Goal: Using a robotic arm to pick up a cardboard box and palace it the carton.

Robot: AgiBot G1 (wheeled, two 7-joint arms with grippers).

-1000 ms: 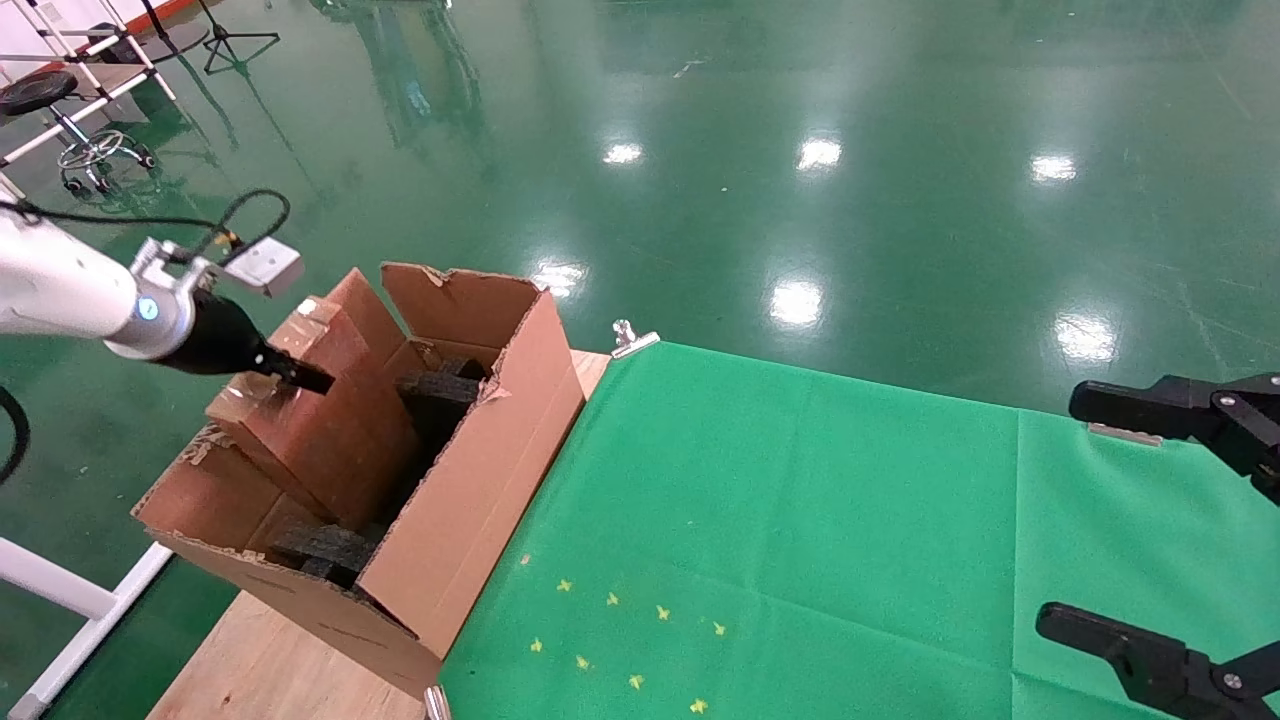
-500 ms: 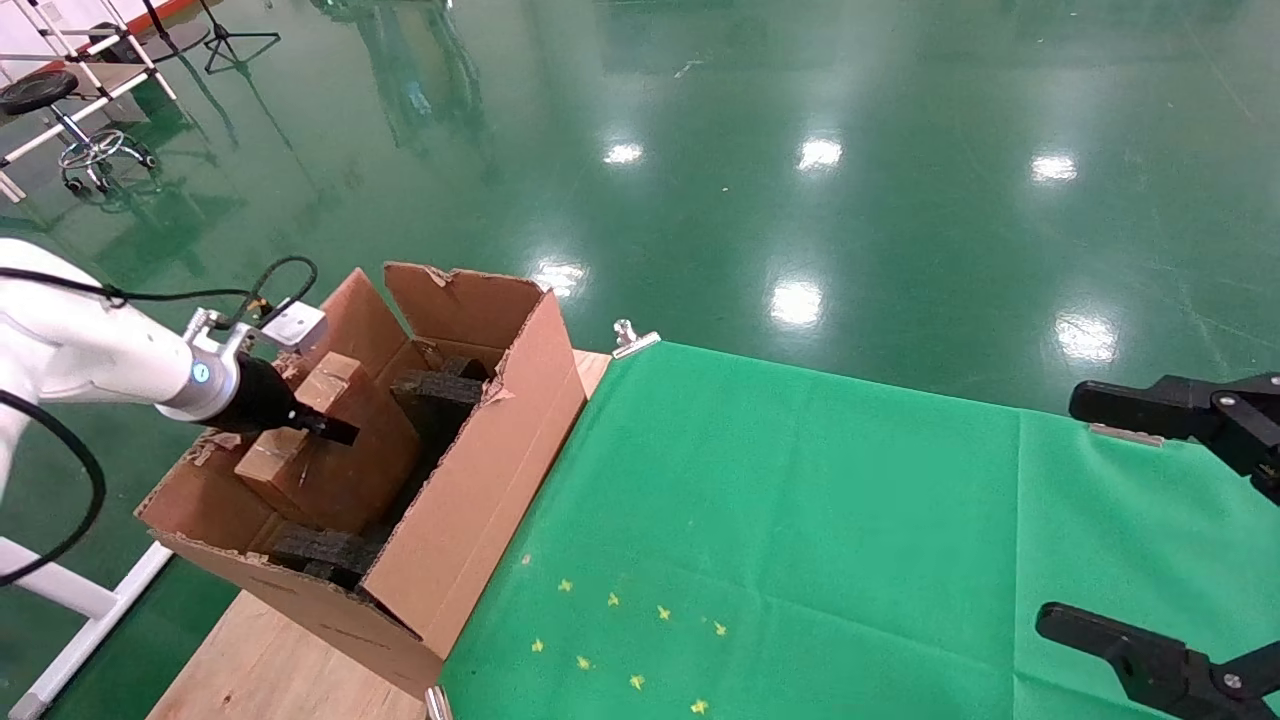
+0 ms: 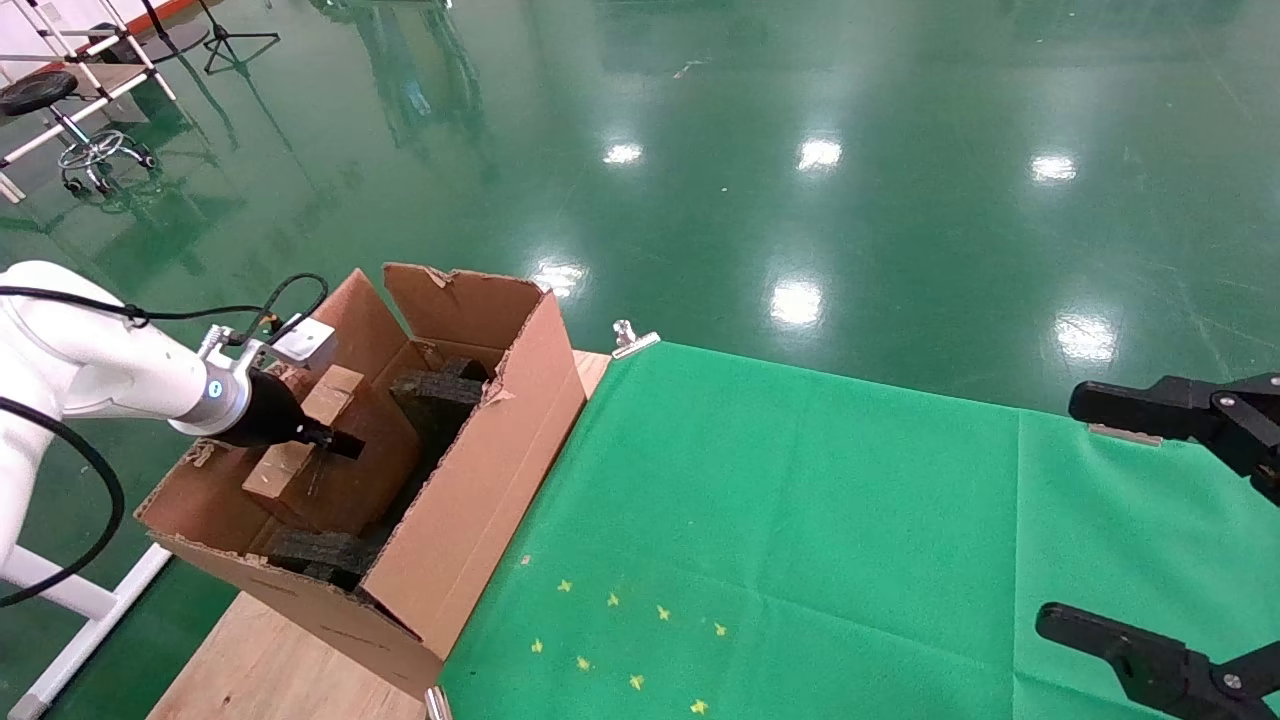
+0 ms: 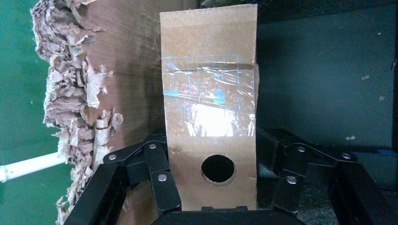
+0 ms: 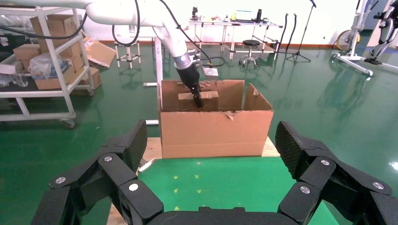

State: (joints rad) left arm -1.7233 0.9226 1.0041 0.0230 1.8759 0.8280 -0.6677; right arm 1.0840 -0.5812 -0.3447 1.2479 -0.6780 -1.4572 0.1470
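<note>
My left gripper [image 3: 335, 441] is clamped on the broad sides of the cardboard box [image 3: 300, 440], its black linked fingers [image 4: 159, 173] pressed against both sides beside the small round hole, and the box sits partly down inside the carton [image 3: 470, 480], between black foam blocks [image 3: 435, 390]. The carton stands at the left end of the surface [image 3: 800, 540], which is covered in green cloth. My right gripper [image 3: 1180, 540] hangs spread wide with nothing in it, well apart from the carton, over the right end.
</note>
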